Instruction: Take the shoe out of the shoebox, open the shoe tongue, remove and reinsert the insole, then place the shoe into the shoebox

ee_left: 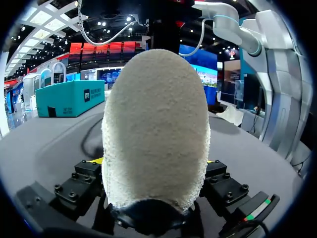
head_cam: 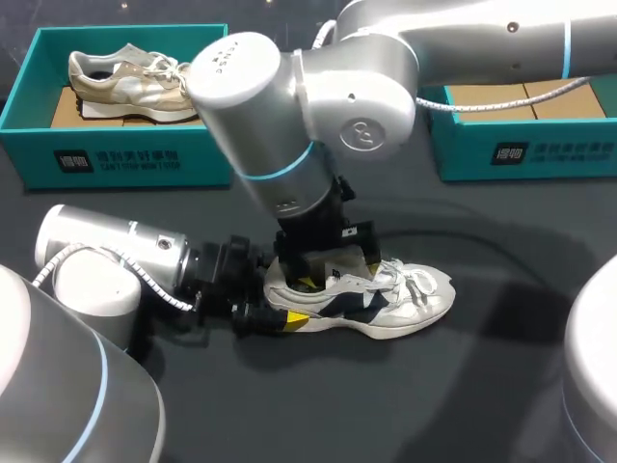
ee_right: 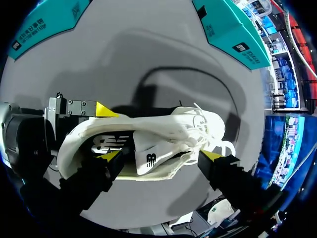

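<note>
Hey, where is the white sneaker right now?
In the head view the white sneaker lies on the table, just below centre, toe pointing right, with its heel in the left gripper and the right gripper directly above its opening.

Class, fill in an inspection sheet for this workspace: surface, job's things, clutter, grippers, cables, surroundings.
surface: dark table
job's things: white shoe stands on the table, outside both boxes; left shoebox holds a beige shoe; right shoebox shows no shoe, though the arm hides part of it
clutter: nothing seen
grippers: left gripper shut on the white shoe's heel; right gripper open, above the shoe
cables: coiled cable along the left arm; white cable from the right arm
surroundings: exhibition hall with screens, lights and booths
</note>
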Tool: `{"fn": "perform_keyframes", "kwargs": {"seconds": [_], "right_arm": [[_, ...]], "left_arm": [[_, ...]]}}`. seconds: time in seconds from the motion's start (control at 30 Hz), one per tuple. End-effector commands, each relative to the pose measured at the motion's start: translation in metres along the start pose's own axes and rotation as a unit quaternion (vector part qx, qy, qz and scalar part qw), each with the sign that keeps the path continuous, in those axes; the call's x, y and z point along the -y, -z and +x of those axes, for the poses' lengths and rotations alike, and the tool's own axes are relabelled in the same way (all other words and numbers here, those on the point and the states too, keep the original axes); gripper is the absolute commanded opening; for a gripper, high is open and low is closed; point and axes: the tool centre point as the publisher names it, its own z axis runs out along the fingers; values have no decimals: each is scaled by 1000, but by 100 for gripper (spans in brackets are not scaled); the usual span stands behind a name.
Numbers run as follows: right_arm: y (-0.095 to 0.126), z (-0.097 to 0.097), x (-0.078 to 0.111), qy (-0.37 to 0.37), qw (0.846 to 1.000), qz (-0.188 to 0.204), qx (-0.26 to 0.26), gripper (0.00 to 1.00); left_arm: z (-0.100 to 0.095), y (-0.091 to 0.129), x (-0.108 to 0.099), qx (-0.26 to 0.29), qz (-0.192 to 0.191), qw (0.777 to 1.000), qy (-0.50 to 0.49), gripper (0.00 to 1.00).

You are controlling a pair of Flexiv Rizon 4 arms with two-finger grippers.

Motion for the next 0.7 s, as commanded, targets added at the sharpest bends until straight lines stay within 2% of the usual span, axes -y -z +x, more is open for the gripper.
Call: {"fn": "perform_keyframes", "kwargs": {"seconds": [0.03, 0.23, 0.6, 0.7], "right_arm": [[-3, 11, 7, -43, 998, -6, 51, 100], [-9, 4, 8, -58, 996, -6, 74, 100], [-21, -10, 6, -84, 993, -21, 80, 99], [-19, -14, 6, -92, 992, -22, 85, 78]], "left_arm": [[-2, -2, -1, 0, -2, 1000, 0, 0], [-2, -2, -1, 0, -2, 1000, 0, 0], [-2, -2, -1, 0, -2, 1000, 0, 0], [-2, -2, -1, 0, -2, 1000, 0, 0]]}}
